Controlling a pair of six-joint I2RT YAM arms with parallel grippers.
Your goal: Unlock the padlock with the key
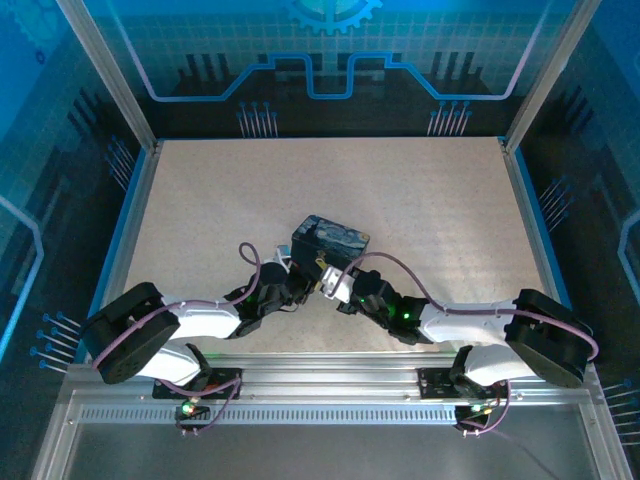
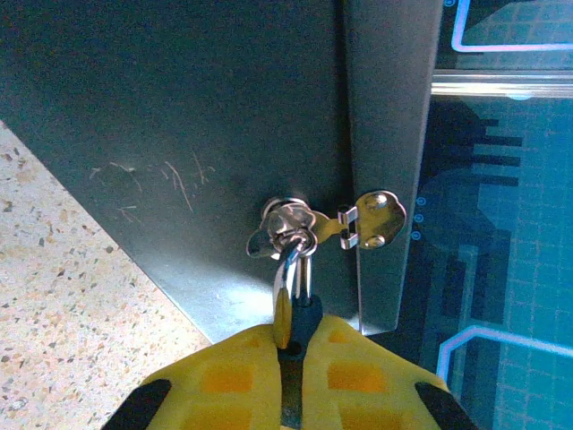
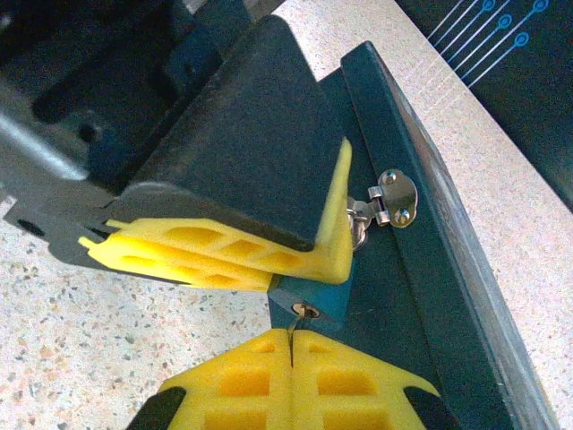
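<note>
The small dark metal padlock (image 3: 315,299) with its silvery shackle hangs from the silvery hasp (image 3: 394,199) on the 6 o'clock side of the blue-and-yellow swirl-painted rectangular tin (image 1: 332,243), mid-table. The left gripper (image 2: 291,358) reaches in from 8 o'clock, its yellow fingers clamped tight on the padlock body, keyhole face turned toward the other arm. The right gripper (image 3: 292,363), coming from 4 o'clock, has its jaws pressed together on the thin dark metal key (image 3: 291,337). In the right wrist view the blade's long axis points to 12 o'clock, and the keyhole sits just past its tip, a shade toward 1 o'clock. How deep the tip is seated cannot be told. The right arm is the nearer one to push and twist; I judge a slight sideways correction is needed first.
</note>
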